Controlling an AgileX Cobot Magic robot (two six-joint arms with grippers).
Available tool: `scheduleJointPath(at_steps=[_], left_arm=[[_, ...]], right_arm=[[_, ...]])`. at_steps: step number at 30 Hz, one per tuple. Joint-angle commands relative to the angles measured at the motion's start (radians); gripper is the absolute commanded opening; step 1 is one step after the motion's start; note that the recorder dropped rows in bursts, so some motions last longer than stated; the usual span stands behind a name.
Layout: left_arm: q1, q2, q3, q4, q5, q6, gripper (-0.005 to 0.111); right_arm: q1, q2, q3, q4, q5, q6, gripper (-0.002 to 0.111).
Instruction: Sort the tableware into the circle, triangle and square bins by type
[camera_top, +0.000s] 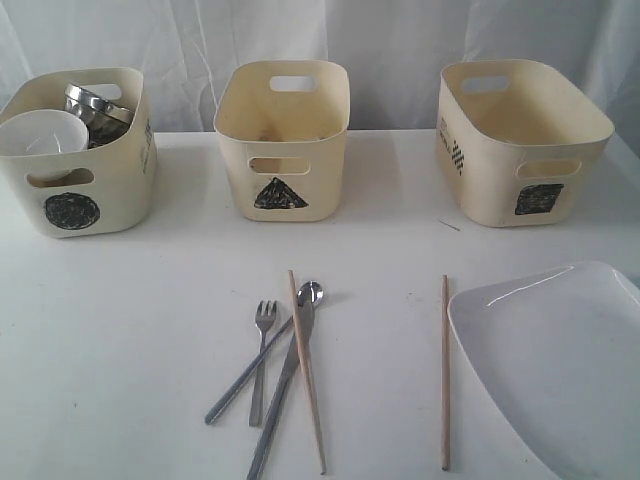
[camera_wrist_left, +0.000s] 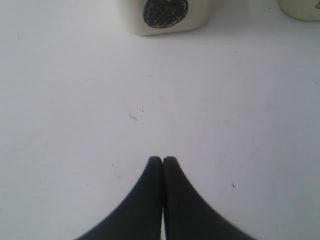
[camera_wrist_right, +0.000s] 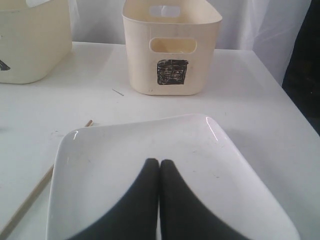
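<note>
Cream circle bin (camera_top: 110, 190) holds steel mugs (camera_top: 95, 108), white bowl (camera_top: 45, 135).
L gripper (camera_wrist_left: 163, 159), R gripper (camera_wrist_right: 159, 161): jaws pinched tight, empty; R over plate (camera_wrist_right: 150, 140).

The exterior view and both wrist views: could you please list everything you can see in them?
circle bin: one, cream, far left of the table
white bowl: one, white, inside the circle bin
steel vessels: count unclear, shiny, inside the circle bin
triangle bin: one, cream, far middle
square bin: one, cream, far right
fork: one, steel, near middle
spoon: one, steel, handle crossing the fork
knife: one, steel, beside the fork
chopsticks: two, wooden, one among the cutlery, the other beside the plate
plate: one, white, near right
table: one, white
left fingers: two, black, shut, over bare table
right fingers: two, black, shut, over the plate
</note>
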Motion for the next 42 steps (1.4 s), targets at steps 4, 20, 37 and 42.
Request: scheduleJointPath(at_steps=[4, 20, 37, 42], left_arm=[[-0.002, -0.255, 0.295, -0.013, -0.095, -0.087, 0.0], [-0.002, -0.537, 0.371, -0.024, -0.016, -0.079, 0.0], [-0.002, -0.537, 0.371, -0.06, 0.037, -0.045, 0.0], [-0.002, -0.537, 0.371, -0.06, 0.037, -0.045, 0.0]], right_arm=[[-0.011, -0.005, 0.004, -0.007, -0.004, 0.0, 0.0], [-0.011, -0.005, 0.004, -0.007, -0.004, 0.0, 0.0], [-0.011, -0.005, 0.004, -0.007, -0.004, 0.0, 0.0], [-0.011, -0.005, 0.004, -0.007, -0.004, 0.0, 0.0]])
